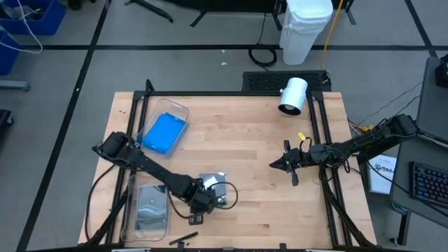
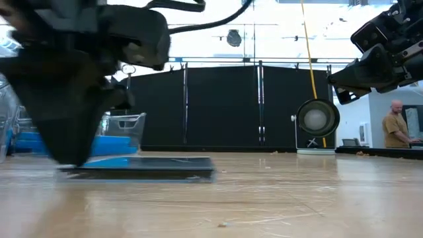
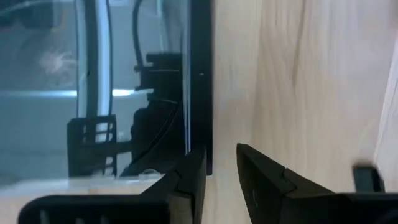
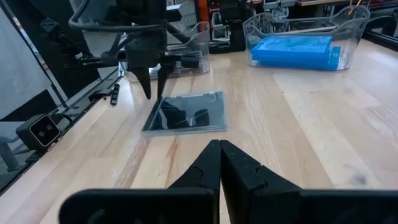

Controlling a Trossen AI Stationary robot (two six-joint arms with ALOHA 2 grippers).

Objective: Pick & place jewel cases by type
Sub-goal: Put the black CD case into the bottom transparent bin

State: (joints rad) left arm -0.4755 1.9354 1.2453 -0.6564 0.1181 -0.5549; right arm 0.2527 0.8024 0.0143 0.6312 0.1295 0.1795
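- The grey jewel case (image 4: 188, 113) lies flat on the surface near the front edge, just right of the near-left clear bin (image 1: 150, 210); a grey case shows inside that bin, and the blue cases (image 1: 165, 133) sit stacked in the far-left bin (image 1: 183, 110)
- The left gripper (image 1: 204, 203) stands over the case's front edge, jaws parted a little and pointing down; in the left wrist view one finger (image 3: 186, 180) is at the dark edge of the case and the other is outside it on bare wood, so the jaws seem to straddle the edge, and I cannot tell whether they bear on it yet
- The right gripper (image 4: 219, 155) waits well to the right, above the surface, jaws clenched on nothing
- Handling, as a judgement: thin, light, stiff plastic with a slick, glossy face; it lies so low that only an edge gives purchase, and a hard pinch could crack it or pop the lid
- The best hold is likely the front edge the jaws straddle, tipping it up before the lift
- Being square, it has no real long axis; it lies face up, slightly turned against the surface's edges, with the dark hinge-like edge seen in the left wrist view towards the left gripper
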